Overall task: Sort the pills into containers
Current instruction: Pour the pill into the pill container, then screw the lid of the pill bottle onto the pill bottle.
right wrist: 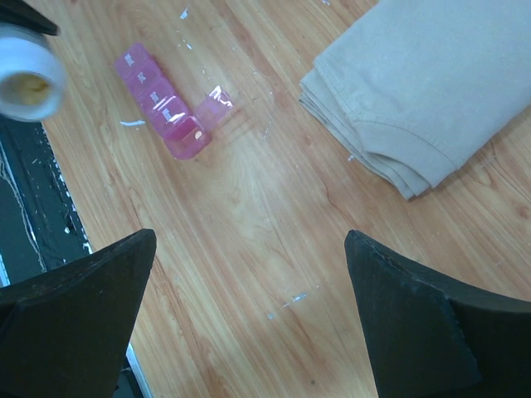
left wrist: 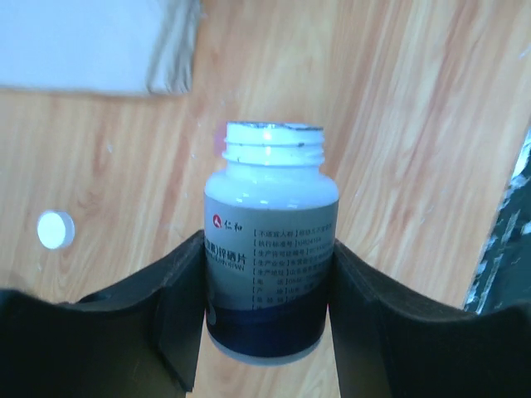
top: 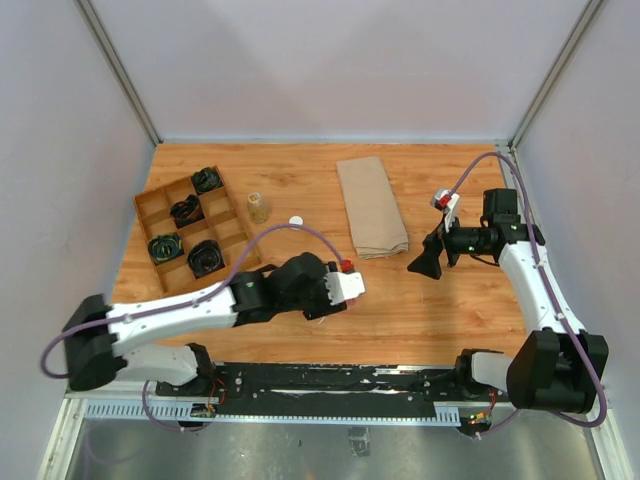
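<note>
The left gripper [left wrist: 267, 286] pinches an uncapped white bottle [left wrist: 270, 207] around its labelled body. Only the left wrist view shows this grip clearly. The right gripper [right wrist: 249, 315] hangs with its fingers spread wide and nothing between them.

The containers [right wrist: 166, 112] form a pink strip lying on the table [right wrist: 274, 215], and one end lid is flipped open. They appear clearly only in the right wrist view, at 10 o'clock from frame centre. That view also looks into the bottle's mouth, showing yellowish contents.

Only the top view shows the wooden tray [top: 190, 225], at 10 o'clock.

The left arm [top: 170, 312] holds jaws clamped; the right arm [top: 527, 278], jaws agape.
</note>
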Motion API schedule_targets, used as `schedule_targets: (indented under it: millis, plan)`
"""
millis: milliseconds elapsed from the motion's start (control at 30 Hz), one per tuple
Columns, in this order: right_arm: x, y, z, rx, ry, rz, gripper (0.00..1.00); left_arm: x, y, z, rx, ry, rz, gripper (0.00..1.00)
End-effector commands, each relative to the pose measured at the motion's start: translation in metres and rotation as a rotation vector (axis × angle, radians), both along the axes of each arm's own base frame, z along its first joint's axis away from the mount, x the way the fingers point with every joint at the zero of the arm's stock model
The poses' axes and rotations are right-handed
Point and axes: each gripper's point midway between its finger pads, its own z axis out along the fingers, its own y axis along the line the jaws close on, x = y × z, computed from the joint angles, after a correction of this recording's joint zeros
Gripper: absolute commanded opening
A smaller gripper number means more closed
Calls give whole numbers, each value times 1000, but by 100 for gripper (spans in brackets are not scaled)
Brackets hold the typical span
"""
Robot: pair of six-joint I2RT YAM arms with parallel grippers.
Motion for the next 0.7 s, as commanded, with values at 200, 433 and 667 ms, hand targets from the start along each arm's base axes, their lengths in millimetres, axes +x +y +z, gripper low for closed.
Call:
schedule_targets:
  millis: [200, 433, 667]
  plan:
    - [-26, 23, 34, 167, -203, 179, 99, -59, -2, 159, -1215, -117, -117, 0]
    - [-51, 38, 42, 206, -507, 351, 99, -88, 10, 131, -1236, -90, -247, 0]
    - [-50, 45, 47, 196, -605, 410, 99, -83, 35, 119, -1271, -162, -185, 4]
